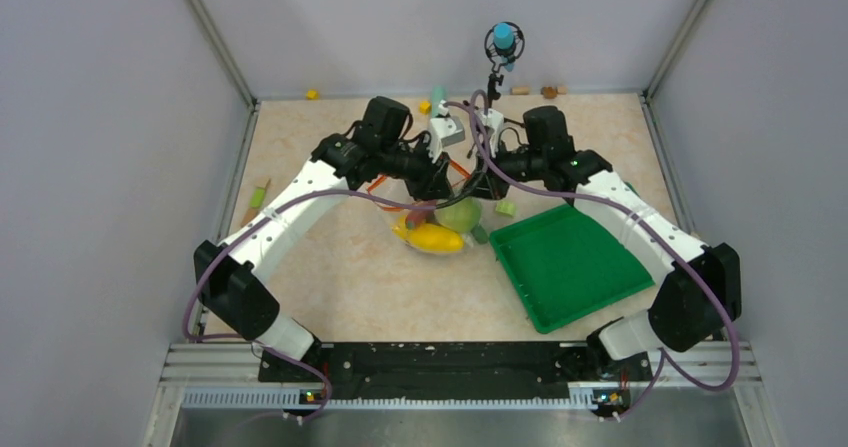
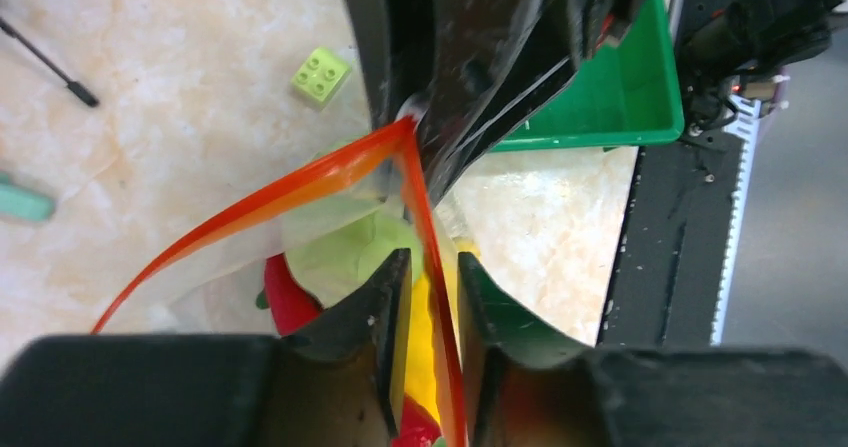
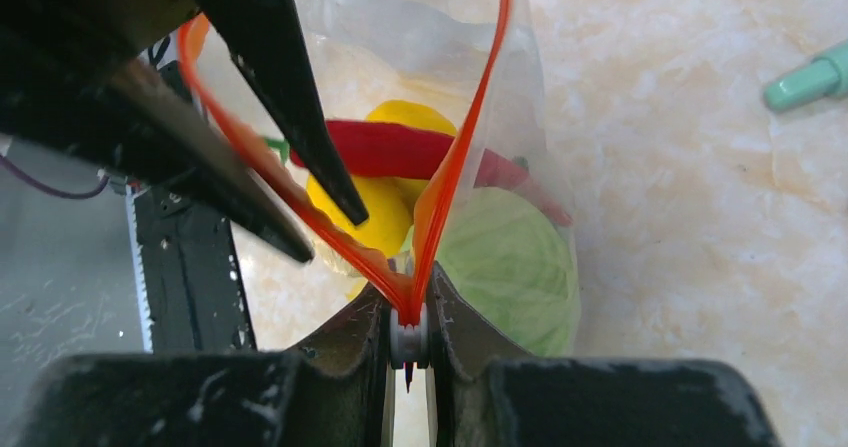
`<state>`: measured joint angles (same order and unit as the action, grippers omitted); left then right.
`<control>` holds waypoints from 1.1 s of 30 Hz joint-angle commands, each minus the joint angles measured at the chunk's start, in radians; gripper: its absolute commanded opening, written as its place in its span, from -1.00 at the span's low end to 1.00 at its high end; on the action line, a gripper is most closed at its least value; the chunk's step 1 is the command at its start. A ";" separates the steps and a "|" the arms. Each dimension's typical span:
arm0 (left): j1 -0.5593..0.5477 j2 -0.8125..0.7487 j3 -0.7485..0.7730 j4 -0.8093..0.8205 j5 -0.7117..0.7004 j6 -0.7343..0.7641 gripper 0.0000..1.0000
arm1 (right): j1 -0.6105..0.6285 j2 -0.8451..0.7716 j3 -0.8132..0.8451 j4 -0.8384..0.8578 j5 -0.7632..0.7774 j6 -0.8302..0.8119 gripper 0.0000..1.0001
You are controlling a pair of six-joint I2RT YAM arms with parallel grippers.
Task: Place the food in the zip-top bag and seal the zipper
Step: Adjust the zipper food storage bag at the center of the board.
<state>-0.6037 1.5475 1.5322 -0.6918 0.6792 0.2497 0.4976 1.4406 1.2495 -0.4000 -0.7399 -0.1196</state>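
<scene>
I'm clamping the slider [image 3: 408, 335] with the right gripper [image 3: 410, 295]; unsure the left gripper [image 2: 433, 260] is holding the zipper [image 2: 300, 182], so the bag [image 3: 535, 97] may drag.

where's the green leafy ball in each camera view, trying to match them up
Top external: green leafy ball at centre, just up-right of the yellow piece.
Left wrist: ball at centre, pale behind clear plastic.
Right wrist: ball lower right of centre, right of the zipper.
Shared landmark: the yellow piece beside it.
</scene>
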 commanded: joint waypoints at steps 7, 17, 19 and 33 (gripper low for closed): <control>0.002 -0.055 -0.029 0.018 -0.076 0.031 -1.00 | -0.052 -0.076 -0.044 -0.137 -0.340 -0.384 -0.77; 0.002 -0.158 -0.170 0.252 -0.036 -0.212 -1.00 | -0.052 -0.224 -0.380 0.474 -0.197 -0.200 -0.13; 0.002 -0.169 -0.186 0.272 -0.041 -0.243 -1.00 | -0.052 -0.249 -0.443 0.615 -0.159 -0.141 -0.10; 0.002 -0.172 -0.202 0.270 -0.040 -0.306 -1.00 | -0.053 -0.305 -0.629 1.055 -0.066 0.098 -0.11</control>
<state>-0.6037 1.4174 1.3304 -0.4976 0.6197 -0.0330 0.4484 1.1725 0.6338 0.4820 -0.8284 -0.0914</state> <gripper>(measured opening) 0.014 0.447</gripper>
